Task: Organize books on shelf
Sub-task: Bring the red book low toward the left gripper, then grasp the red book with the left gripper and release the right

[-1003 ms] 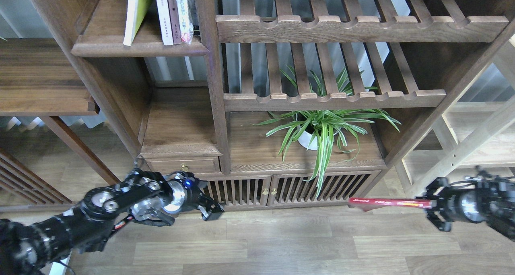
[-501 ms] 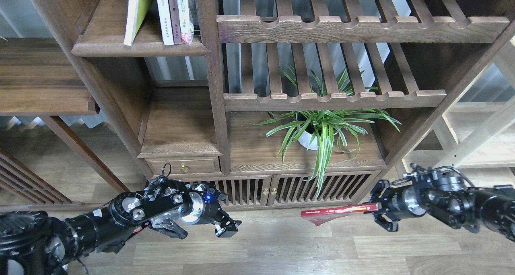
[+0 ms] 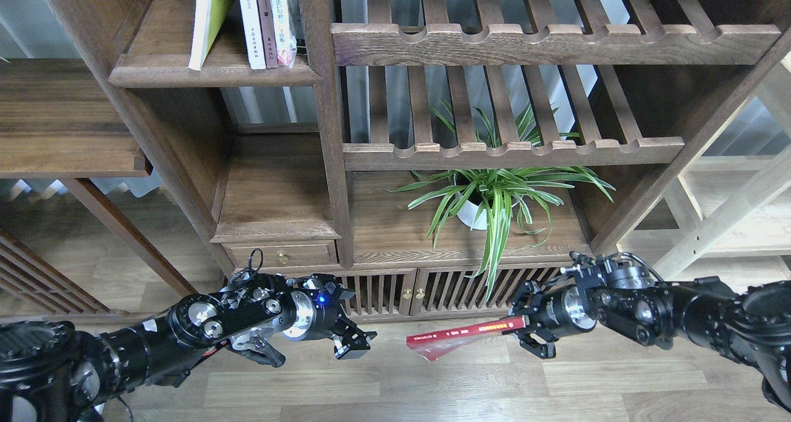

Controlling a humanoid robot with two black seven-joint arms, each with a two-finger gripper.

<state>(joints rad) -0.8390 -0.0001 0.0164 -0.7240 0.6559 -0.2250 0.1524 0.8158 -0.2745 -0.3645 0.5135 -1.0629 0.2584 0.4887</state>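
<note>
My right gripper (image 3: 522,329) is shut on one end of the red book (image 3: 454,340), held flat and low over the floor with its free end pointing left. My left gripper (image 3: 353,335) is open and empty, a short gap to the left of the red book's free end. The shelf (image 3: 213,73) is the solid dark-brown board at the upper left. On it stand a white book with a yellow-green cover (image 3: 207,20) and a pale white one (image 3: 250,23).
A thin brown-spined book and a plastic-wrapped book (image 3: 281,20) stand to the right of the pale one. Slatted racks (image 3: 525,42) fill the right bay. A potted spider plant (image 3: 494,196) sits above the cabinet doors (image 3: 432,292). A pale wood rack (image 3: 729,212) stands at far right.
My right arm has swung left, carrying the red book toward the middle. My left arm has moved right toward it, and its fingers have stayed open.
</note>
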